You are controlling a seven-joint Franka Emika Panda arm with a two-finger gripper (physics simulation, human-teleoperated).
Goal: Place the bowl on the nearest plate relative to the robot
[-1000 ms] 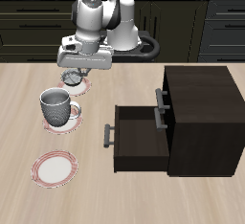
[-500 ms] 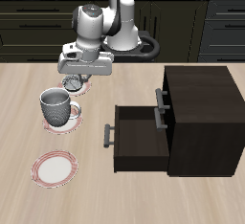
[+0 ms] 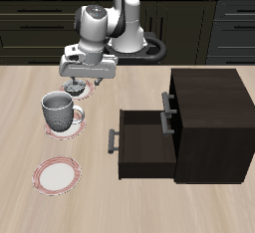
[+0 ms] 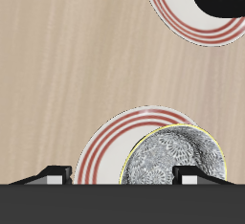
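Three pink-rimmed plates sit on the pale wood counter [image 3: 30, 108], dark kitchen cabinets behind it and a dark drawer unit [image 3: 184, 127] with its bottom drawer pulled out. Farthest back, the plate [image 3: 85, 91] lies under the end effector [image 3: 78, 84], whose fingers are spread wide, only one of them over the bowl [image 4: 174, 161]. That bowl hangs over this plate's edge; contact between the two can't be told. A mug [image 3: 58, 109] stands on the middle plate [image 3: 68, 125]

We count three plates: one [image 3: 82, 91] under the bowl [image 3: 76, 86], one [image 3: 68, 126] under the mug [image 3: 57, 109], one [image 3: 57, 175] bare. One bowl, one mug, one drawer cabinet [image 3: 204, 125].
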